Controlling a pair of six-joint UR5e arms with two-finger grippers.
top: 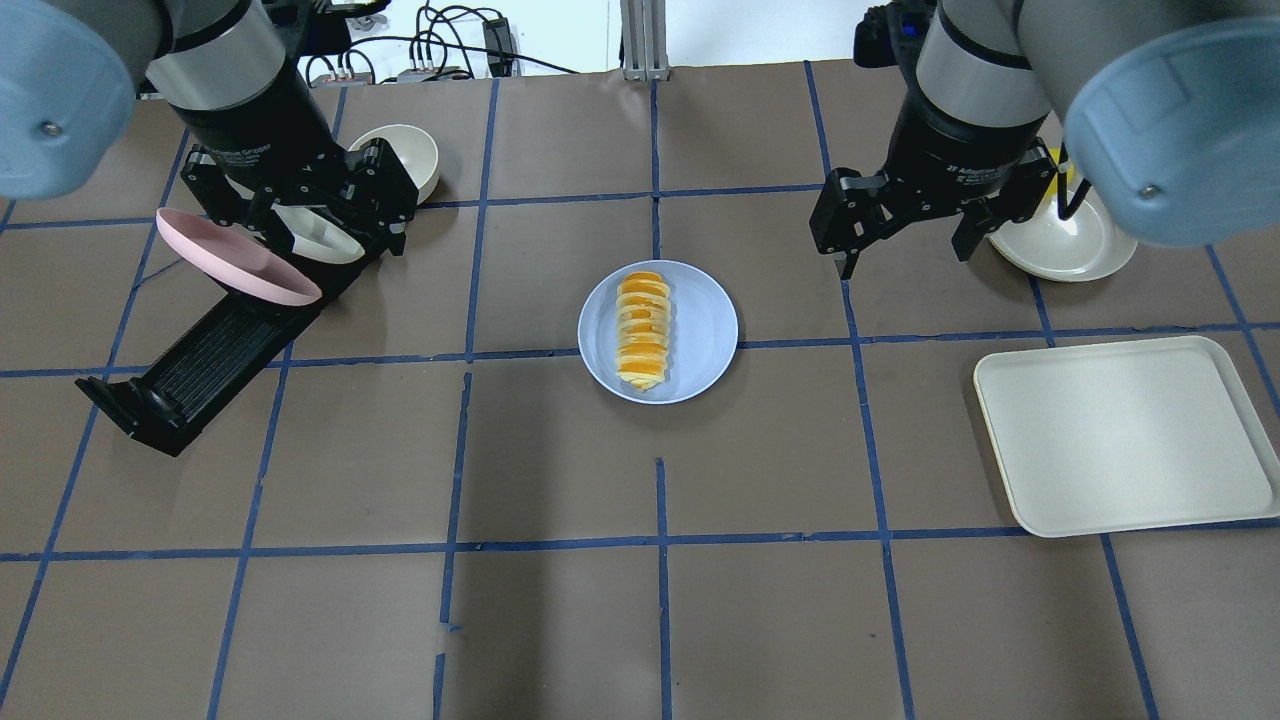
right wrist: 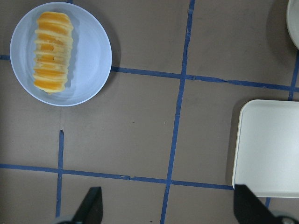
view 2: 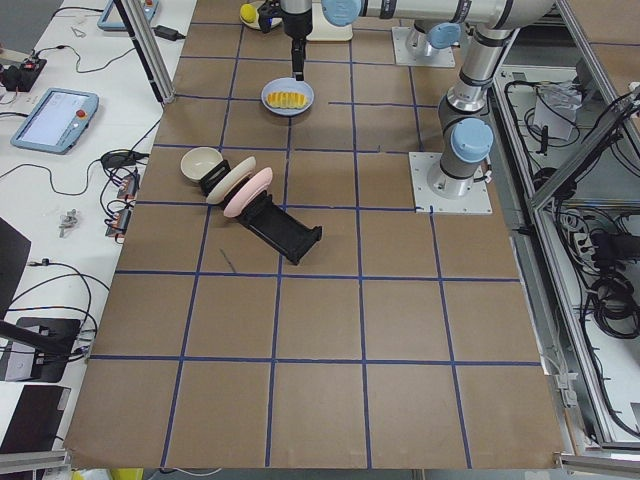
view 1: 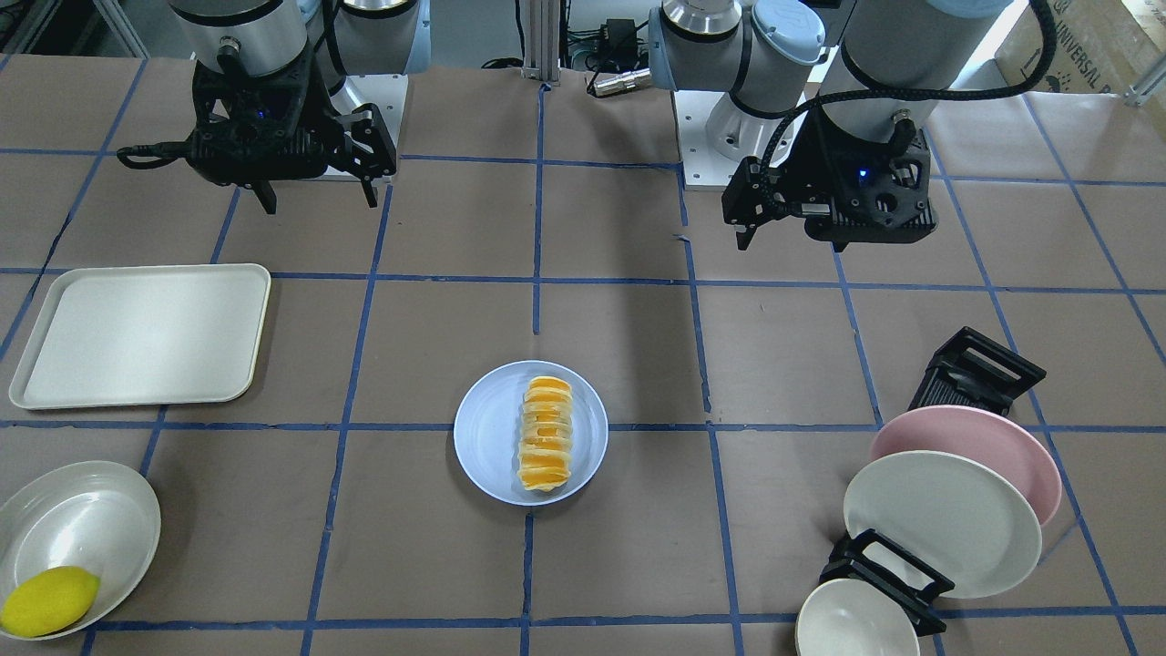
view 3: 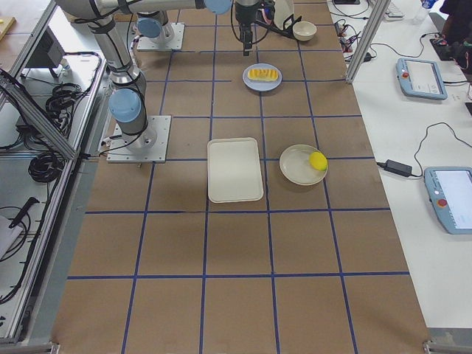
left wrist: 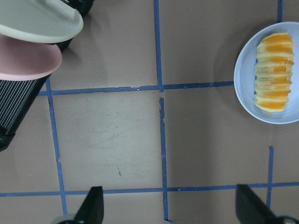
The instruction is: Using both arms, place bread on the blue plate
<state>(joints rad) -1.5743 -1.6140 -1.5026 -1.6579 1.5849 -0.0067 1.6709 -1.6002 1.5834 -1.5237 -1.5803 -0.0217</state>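
Observation:
The bread [view 1: 545, 433], a roll of cream and orange ridges, lies lengthwise on the blue plate [view 1: 487, 433] at the table's middle. Both also show in the overhead view: the bread [top: 642, 330] and the plate [top: 705, 330]. My left gripper [top: 335, 240] hangs open and empty, well apart from the plate, by the dish rack. My right gripper [top: 908, 258] hangs open and empty on the plate's other side. The left wrist view shows the plate [left wrist: 247, 70] far right. The right wrist view shows the plate [right wrist: 91, 56] top left.
A cream tray [top: 1120, 435] lies on my right side. Beyond it stands a white bowl [view 1: 77, 528] with a yellow lemon [view 1: 50, 599]. On my left a black rack [view 1: 979, 369] holds a pink plate [view 1: 1002, 446] and a cream plate [view 1: 943, 519], beside a small bowl [view 1: 856, 620].

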